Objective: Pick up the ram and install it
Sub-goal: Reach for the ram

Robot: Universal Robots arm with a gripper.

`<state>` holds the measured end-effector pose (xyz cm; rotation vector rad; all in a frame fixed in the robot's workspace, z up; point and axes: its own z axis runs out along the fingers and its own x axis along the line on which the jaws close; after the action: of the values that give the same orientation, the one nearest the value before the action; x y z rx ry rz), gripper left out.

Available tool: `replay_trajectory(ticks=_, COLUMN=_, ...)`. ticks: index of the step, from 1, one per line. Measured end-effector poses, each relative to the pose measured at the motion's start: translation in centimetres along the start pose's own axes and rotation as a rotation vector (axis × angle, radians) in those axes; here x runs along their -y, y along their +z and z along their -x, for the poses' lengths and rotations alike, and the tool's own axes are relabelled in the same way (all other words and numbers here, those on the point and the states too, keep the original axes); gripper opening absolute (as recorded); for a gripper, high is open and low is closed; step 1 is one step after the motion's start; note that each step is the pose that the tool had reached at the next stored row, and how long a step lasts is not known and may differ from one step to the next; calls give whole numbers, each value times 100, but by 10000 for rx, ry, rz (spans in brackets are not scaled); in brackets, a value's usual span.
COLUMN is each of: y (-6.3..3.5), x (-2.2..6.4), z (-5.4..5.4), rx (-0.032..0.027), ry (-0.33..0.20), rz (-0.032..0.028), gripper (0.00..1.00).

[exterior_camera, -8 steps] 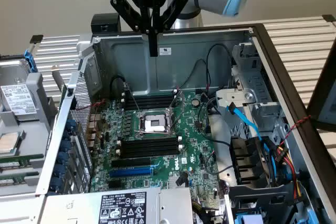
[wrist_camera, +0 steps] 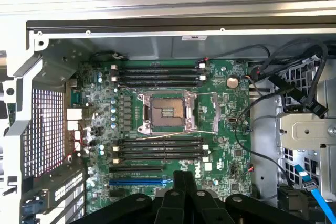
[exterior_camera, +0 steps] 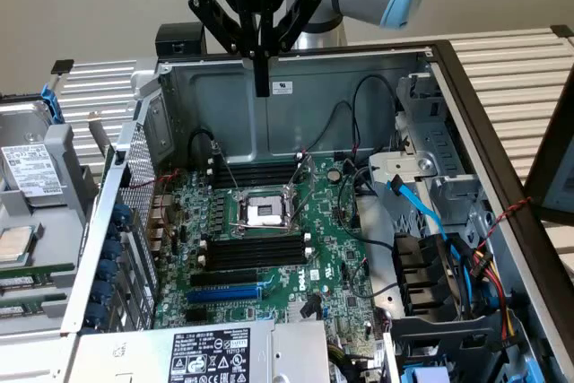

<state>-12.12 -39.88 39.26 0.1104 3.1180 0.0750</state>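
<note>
Hovering over the motherboard in the open case, the end effector is clenched tight.

I see bright, even room light. Motherboard well lit, colours clear. Pale sheen on case back wall. Drive bay is well lit too.
</note>
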Motion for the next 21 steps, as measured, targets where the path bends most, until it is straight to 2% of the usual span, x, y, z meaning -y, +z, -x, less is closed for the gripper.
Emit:
replay_trajectory(ticks=3, y=2, x=0, z=-37, rx=-2, ry=0, rz=2, gripper=11)
replay_trajectory(ticks=21, y=68, x=11, z=-857, rx=-3, ry=0, rz=-1, gripper=11)
